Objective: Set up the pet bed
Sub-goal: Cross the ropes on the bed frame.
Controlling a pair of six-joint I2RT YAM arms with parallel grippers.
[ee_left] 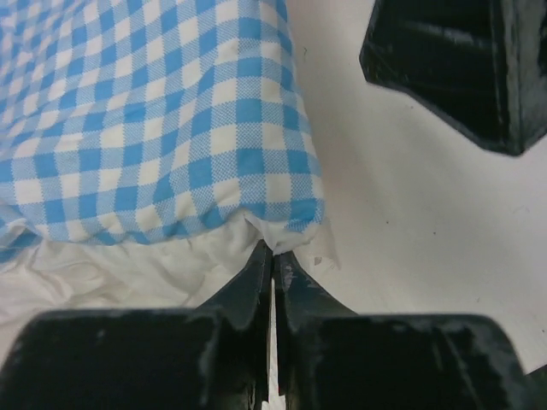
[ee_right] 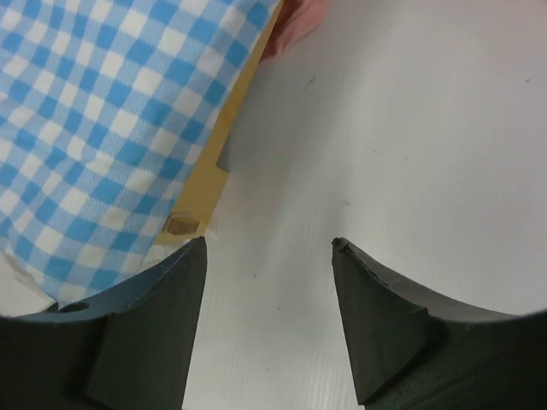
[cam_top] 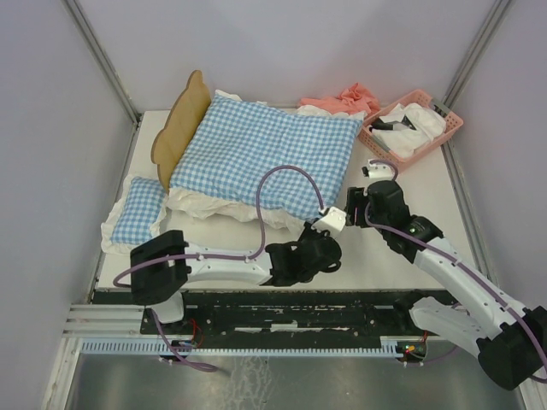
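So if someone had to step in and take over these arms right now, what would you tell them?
Left gripper: shut, tips at the white frill at a corner of the big checked cushion; I cannot tell whether it pinches fabric.
Right gripper: open, empty, over bare table beside the wooden side rail.
Pet bed: back left of the table.
Done: cushion laid on it.
Left: probably straightening the cushion; the small checked pillow lies on the table beside the bed.
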